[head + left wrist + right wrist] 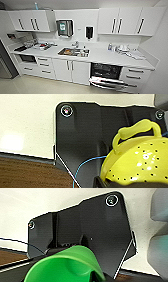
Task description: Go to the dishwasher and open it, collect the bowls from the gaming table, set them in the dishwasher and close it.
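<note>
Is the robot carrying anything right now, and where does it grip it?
It seems so: a yellow bowl with holes at the left pincer, a green bowl at the right. The exact grip spots are hidden.

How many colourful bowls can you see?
2. A yellow bowl with little holes and a handle shows in the left wrist view; a green bowl shows in the right wrist view. Others may be hidden.

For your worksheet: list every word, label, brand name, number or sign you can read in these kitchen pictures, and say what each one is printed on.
No text can be read.
Wall dispenser above the sink: a green-and-white label, too blurred to read.
Black dispenser: no legible marking.
Open dishwasher: no readable brand.
Yellow bowl in the left wrist view: holes, no lettering.
Green bowl in the right wrist view: plain.
</note>
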